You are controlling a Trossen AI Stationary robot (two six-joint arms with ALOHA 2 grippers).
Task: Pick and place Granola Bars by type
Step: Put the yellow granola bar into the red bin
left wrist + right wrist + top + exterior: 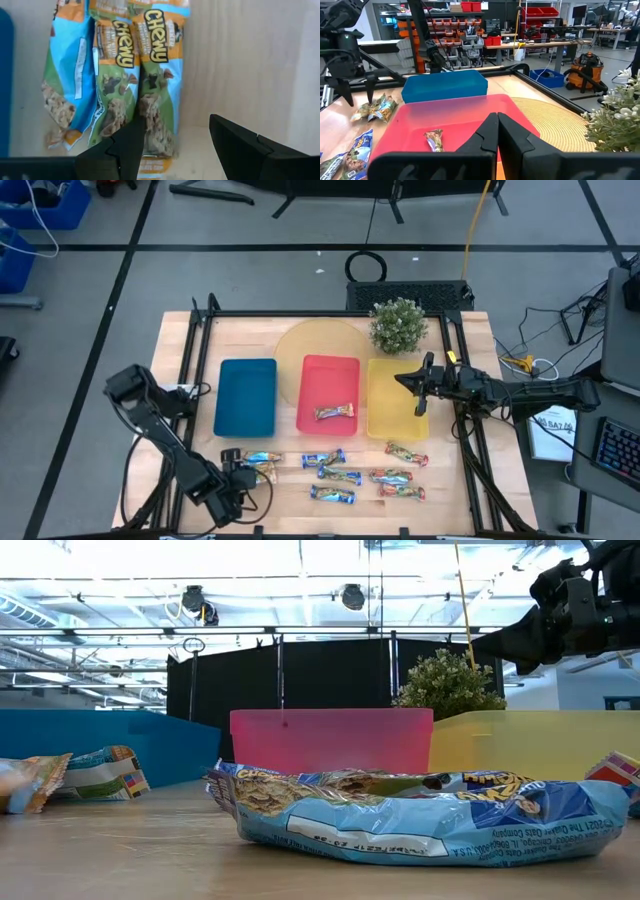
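Observation:
Several small wrapped granola bars lie flat on the wooden table's near half. Three blue-and-orange bars (260,463) lie side by side, on the left side of the left wrist view (135,75). My left gripper (234,481) hangs over them, open, fingers pointing down, one finger (127,150) over a bar's end and the other (240,145) over bare wood. More blue bars (335,476) and red-green bars (398,482) lie further right. One gold bar (334,411) lies in the red tray (310,370). My right gripper (416,383) is shut and empty over the yellow tray (385,415).
A blue tray (245,395) sits left of the red one, with a round straw mat (300,340) and a potted plant (398,323) behind the trays. Black frame rails (195,350) run along the table's sides. One blue bar (420,815) lies close to the low camera.

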